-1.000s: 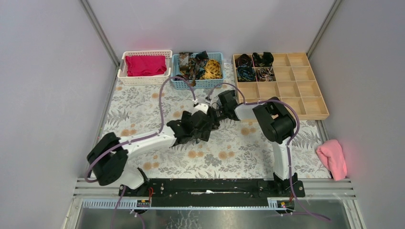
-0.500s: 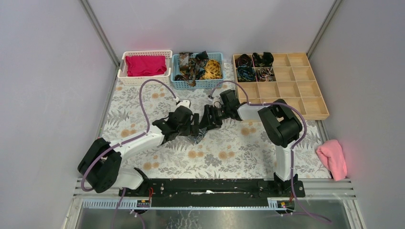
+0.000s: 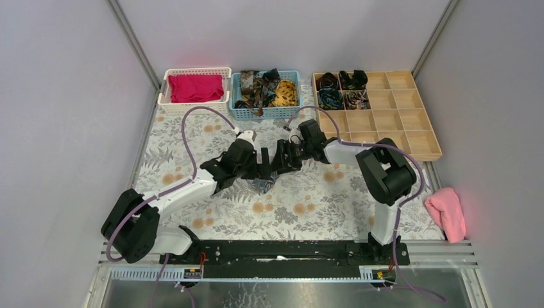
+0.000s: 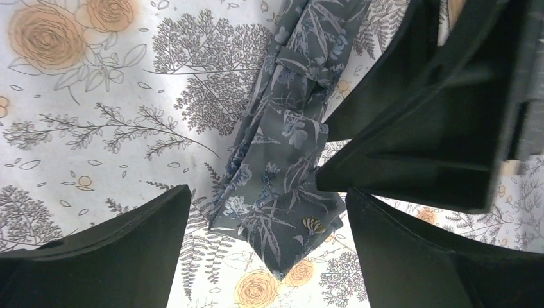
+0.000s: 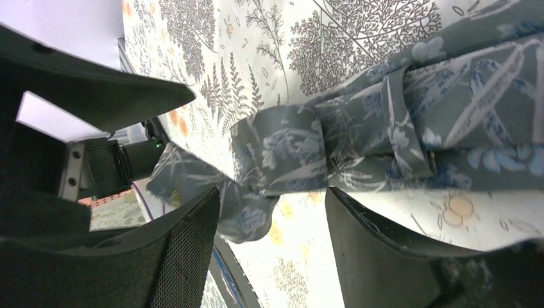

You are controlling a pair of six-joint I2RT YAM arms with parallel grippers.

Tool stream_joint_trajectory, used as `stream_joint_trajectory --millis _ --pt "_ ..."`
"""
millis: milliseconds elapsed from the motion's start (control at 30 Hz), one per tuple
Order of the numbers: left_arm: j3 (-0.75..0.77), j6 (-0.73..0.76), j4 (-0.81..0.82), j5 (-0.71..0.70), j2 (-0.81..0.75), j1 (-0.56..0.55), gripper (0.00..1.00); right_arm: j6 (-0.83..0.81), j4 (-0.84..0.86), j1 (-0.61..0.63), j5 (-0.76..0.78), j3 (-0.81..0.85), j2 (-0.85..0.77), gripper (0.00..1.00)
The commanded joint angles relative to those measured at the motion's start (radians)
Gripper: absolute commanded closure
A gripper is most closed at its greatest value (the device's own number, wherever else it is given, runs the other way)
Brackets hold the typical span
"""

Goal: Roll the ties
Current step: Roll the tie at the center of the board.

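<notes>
**Operator:** Where the two arms meet at the centre of the overhead view, what lies under them?

**Technician:** One grey leaf-patterned tie lies on the flowered tablecloth. In the left wrist view its wide pointed end sits at lower centre, and the narrower part runs to the top edge.

**Operator:** State the left gripper.

**Technician:** Its fingers stand wide apart, one in each lower corner of that view. The tie's wide end lies between them, unclamped.

**Operator:** State the right gripper.

**Technician:** Its fingers are also apart. In the right wrist view a folded section of the tie fills part of the gap and touches the finger at lower left. No grip is visible. In the left wrist view, one right finger meets the tie's right edge.

**Operator:** Locate the remaining ties.

**Technician:** In the overhead view, loose ties fill the blue basket at top centre. Rolled ties occupy the four upper-left compartments of the wooden tray.
</notes>
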Motion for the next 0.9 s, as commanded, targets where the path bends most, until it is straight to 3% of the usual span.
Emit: stream_joint_trajectory --millis 0,200,367,433,600,733,867 --pt "-0.021 -0.013 0.067 0.046 0.026 0.008 0.02 -0.04 -0.044 0.008 0.109 -0.041 -0.148 0.31" --pt "-0.026 -0.01 0.077 0.048 0.034 0.012 0.02 0.031 -0.003 0.008 0.176 -0.184 -0.333 0.35" --pt "-0.023 -0.007 0.108 0.079 0.046 0.022 0.02 0.295 0.427 0.017 0.09 -0.468 -0.453 0.43" --pt "-0.02 -0.013 0.12 0.108 0.063 0.024 0.01 0.328 0.502 0.033 0.109 -0.52 -0.48 0.44" --pt "-0.022 -0.02 0.14 0.14 0.101 0.024 0.02 0.21 0.44 0.16 0.209 -0.473 -0.472 0.46" --pt "-0.026 -0.019 0.141 0.141 0.104 0.026 0.02 0.278 0.529 0.187 0.218 -0.45 -0.421 0.48" --pt "-0.034 -0.025 0.154 0.154 0.097 0.031 0.02 0.375 0.683 0.187 0.219 -0.456 -0.345 0.58"
